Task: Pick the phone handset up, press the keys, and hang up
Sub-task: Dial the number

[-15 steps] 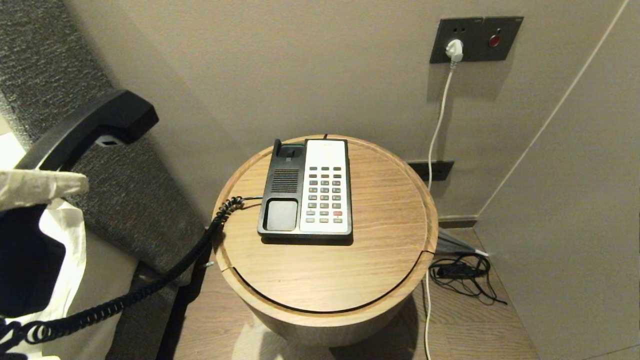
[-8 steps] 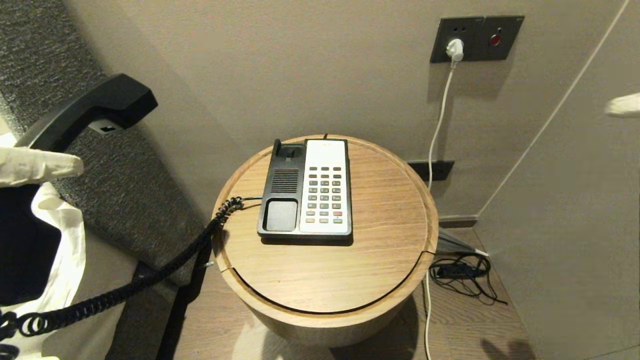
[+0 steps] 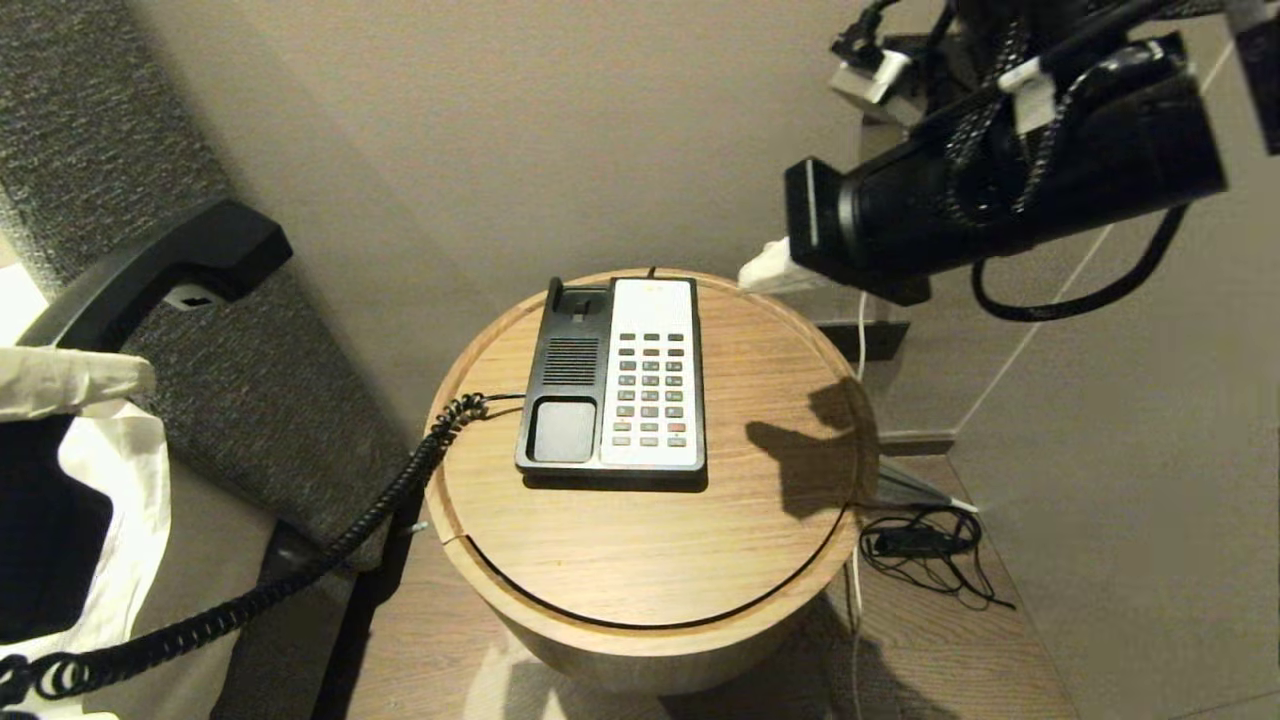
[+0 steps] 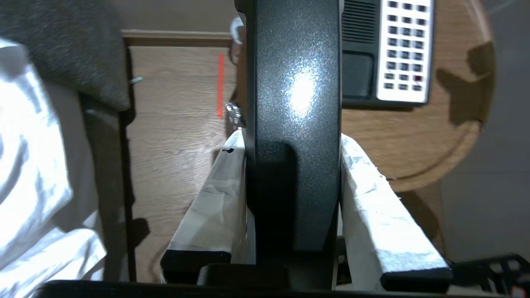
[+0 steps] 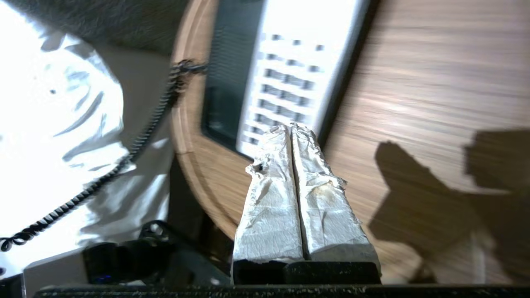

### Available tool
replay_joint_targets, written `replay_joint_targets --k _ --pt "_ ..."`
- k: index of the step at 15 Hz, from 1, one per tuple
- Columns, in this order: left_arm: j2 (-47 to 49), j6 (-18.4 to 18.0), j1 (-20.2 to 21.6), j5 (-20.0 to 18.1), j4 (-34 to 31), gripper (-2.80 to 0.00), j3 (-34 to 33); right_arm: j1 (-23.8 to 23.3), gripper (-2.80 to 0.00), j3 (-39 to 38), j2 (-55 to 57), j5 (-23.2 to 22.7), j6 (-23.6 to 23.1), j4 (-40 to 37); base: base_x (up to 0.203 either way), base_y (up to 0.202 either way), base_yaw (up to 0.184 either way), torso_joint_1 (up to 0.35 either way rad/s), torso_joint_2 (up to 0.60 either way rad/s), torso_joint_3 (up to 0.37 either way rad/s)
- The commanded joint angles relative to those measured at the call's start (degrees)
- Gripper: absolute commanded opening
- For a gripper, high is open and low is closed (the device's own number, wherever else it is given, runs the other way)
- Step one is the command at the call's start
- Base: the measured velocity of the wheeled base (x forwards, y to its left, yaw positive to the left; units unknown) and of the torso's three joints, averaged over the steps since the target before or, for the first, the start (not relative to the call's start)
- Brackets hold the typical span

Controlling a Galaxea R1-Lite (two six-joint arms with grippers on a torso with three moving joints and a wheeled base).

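The phone base (image 3: 612, 378), black with a white keypad (image 3: 652, 375), lies on the round wooden table (image 3: 760, 500), its cradle empty. My left gripper (image 3: 75, 368) is shut on the black handset (image 3: 155, 270) and holds it up at the far left, off the table; in the left wrist view the handset (image 4: 296, 103) sits between the white-wrapped fingers (image 4: 372, 194). A coiled black cord (image 3: 330, 545) runs from it to the base. My right gripper (image 3: 770, 270) is shut and empty, above the table's far right edge; in the right wrist view the gripper (image 5: 291, 129) points toward the keypad (image 5: 290, 78).
A dark grey upholstered headboard (image 3: 120, 120) and white bedding (image 3: 110, 520) stand at the left. The beige wall is behind the table. A white cable (image 3: 852, 620) and a black adapter with tangled cord (image 3: 920, 545) lie on the floor at the right.
My right arm has swung in from the far right to above the table's far right edge, casting a shadow there. The left gripper with the handset has hardly moved.
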State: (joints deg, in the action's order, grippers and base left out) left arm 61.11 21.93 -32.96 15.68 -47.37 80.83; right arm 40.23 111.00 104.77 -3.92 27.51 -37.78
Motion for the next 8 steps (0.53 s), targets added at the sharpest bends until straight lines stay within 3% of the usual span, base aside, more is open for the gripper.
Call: replay_joint_targets --k 1,8 --pt "-0.8 0.2 1.42 0.06 -0.18 -2.8 -0.42 3.14 -2.8 0.24 5.5 3.3 0.42 0.68 0.0 0.0 0.0 0.0 0.0 0.0" --pt "-1.95 -0.02 1.57 0.29 0.18 -2.8 -3.12 3.8 -2.8 0.31 11.62 5.86 -1.19 6.92 0.0 0.0 0.0 0.0 0.0 0.0"
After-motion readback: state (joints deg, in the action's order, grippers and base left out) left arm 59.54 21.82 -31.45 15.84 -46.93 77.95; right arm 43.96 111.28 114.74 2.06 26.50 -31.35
